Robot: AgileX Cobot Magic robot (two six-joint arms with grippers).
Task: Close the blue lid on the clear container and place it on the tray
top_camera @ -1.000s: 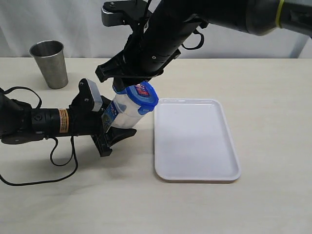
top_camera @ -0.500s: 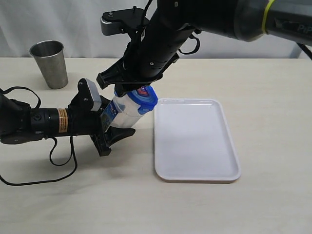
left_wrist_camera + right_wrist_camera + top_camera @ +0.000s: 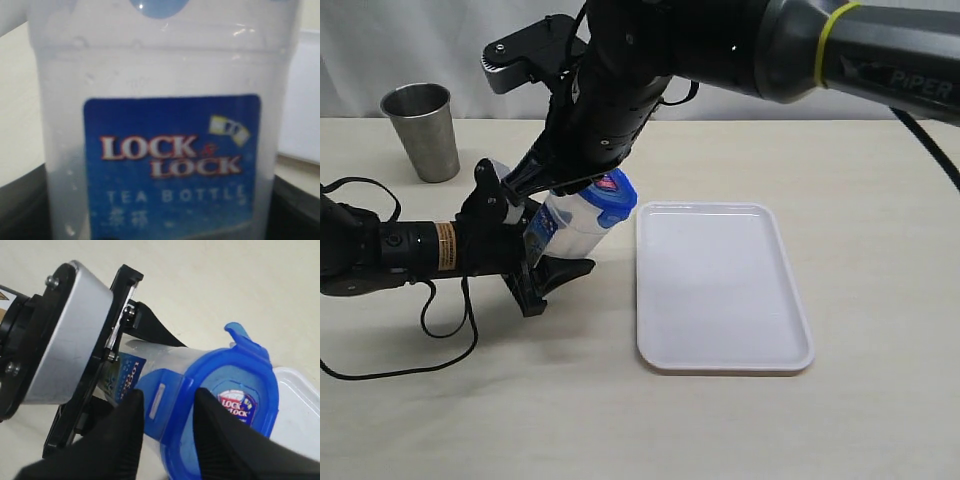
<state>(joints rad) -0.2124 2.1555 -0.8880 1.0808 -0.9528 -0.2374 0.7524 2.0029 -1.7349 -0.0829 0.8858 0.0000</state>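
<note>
While clamped tilted in the left hand (image 3: 535,238), clear container (image 3: 572,226), blue lid (image 3: 617,196) between fingers (image 3: 220,435) of right hand (image 3: 167,407), grip unclear.

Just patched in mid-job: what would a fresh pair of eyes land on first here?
The clear container, tilted over the table left of the tray, gripped low by the left hand, with the blue lid on its mouth. The right hand is above it, its fingers straddling one lid flap while another flap sticks up. A steel cup stands far left at the back.
</note>
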